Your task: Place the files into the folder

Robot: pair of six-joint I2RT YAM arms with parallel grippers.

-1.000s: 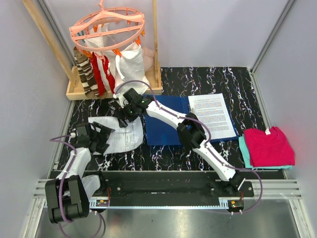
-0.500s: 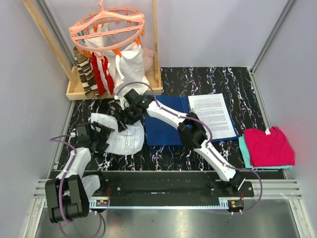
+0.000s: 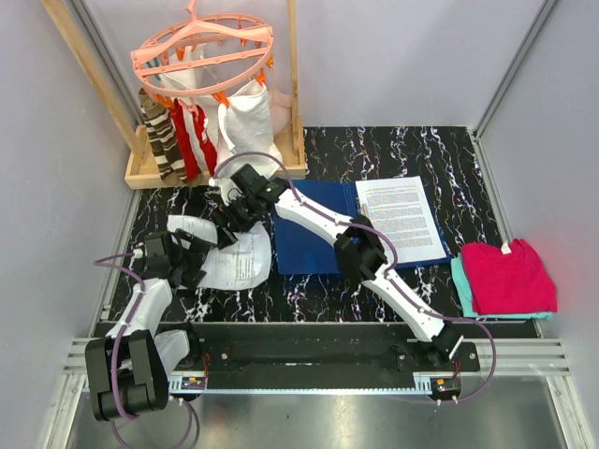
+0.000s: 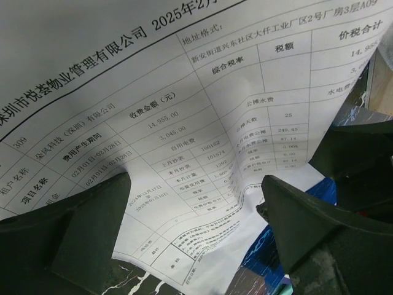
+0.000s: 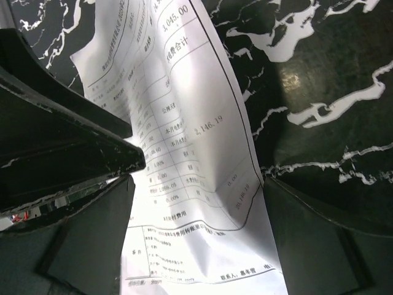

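Observation:
The blue folder (image 3: 314,238) lies open at the table's middle, with one printed white sheet (image 3: 401,220) on its right half. More files (image 3: 236,264), white sheets with tables of text, lie curled left of the folder, their right edge near its left edge. My left gripper (image 3: 194,254) is open at the sheets' left end; in the left wrist view (image 4: 196,184) the paper (image 4: 184,110) runs between its spread fingers, with a bit of the folder (image 4: 270,246) below. My right gripper (image 3: 229,222) is open over the sheets' far edge; in the right wrist view (image 5: 198,184) the paper (image 5: 196,141) passes between its fingers.
A wooden rack (image 3: 150,173) with a pink hanger (image 3: 201,51), socks and a white cloth bag (image 3: 248,117) stands at the back left. Folded magenta cloth (image 3: 505,273) on a teal one lies at the right. A metal rail (image 3: 309,355) runs along the near edge.
The right gripper has shifted slightly up and left. The sheets' left end has curled upward near the left gripper. The folder and its sheet have not moved.

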